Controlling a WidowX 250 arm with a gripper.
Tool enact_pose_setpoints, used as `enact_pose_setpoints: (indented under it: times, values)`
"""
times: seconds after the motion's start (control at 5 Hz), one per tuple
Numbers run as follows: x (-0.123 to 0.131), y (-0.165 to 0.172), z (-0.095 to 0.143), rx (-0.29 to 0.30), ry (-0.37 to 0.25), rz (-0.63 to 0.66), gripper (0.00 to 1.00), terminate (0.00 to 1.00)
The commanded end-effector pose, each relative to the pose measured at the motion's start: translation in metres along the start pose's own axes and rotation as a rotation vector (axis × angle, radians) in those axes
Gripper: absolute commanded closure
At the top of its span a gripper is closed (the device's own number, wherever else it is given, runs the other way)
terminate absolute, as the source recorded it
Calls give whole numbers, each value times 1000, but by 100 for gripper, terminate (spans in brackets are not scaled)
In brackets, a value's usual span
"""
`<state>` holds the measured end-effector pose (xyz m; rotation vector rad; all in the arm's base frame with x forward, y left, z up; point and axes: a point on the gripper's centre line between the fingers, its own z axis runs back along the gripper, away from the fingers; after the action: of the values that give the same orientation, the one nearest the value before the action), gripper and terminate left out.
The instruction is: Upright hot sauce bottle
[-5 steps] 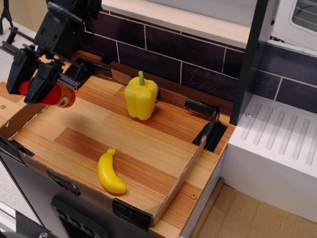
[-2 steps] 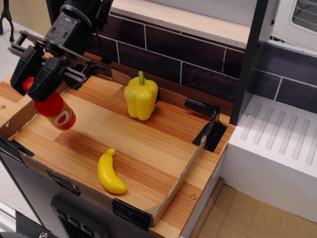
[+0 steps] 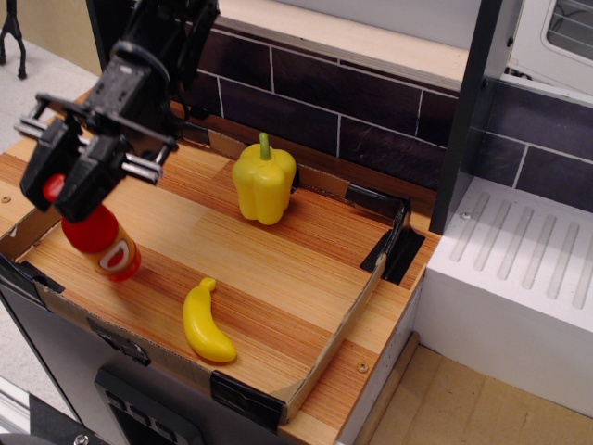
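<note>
At the left end of the wooden tray (image 3: pixel 278 269) with its low cardboard rim, the black gripper (image 3: pixel 69 185) holds the glossy red plastic hot sauce bottle (image 3: pixel 100 241) by its neck, its two dark fingers closed just below the round red cap. A second ago the bottle hung nearly level in the air, its base pointing toward the middle of the tray; less than half a second ago it was tipped steeply downward. Now it stands close to upright, leaning slightly, its base low over the wood or just touching it near the front left corner; contact cannot be told from this view. The orange label with the white emblem faces the camera.

The rotation, then, looks nearly done, and what is left is probably to settle the base flat and let go. A slight lean at release could topple a narrow, top-heavy bottle, so squaring it first seems wise.

The yellow toy banana (image 3: pixel 208 324) lies near the bottle toward the tray's front edge, and the yellow bell pepper (image 3: pixel 264 181) stands well apart at the back; neither has moved.
</note>
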<state>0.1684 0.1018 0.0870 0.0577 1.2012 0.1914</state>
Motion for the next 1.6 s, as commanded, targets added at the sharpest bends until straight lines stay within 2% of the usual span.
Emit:
enact_pose_setpoints:
  times: [0.0,0.2,0.4,0.6,0.8,1.0,1.4]
  values:
    - [20,1,5,-53,17,21,100,0]
    - [21,8,24,-50,-30,27,0,0]
    - [8,14,41,-76,-151,54,0,0]
    - [-3,17,56,-61,-287,111,0,0]
    - [-28,19,73,-35,-554,188,0,0]
    - [-49,7,72,-61,-807,267,0,0]
    - [-49,7,72,-61,-807,267,0,0]
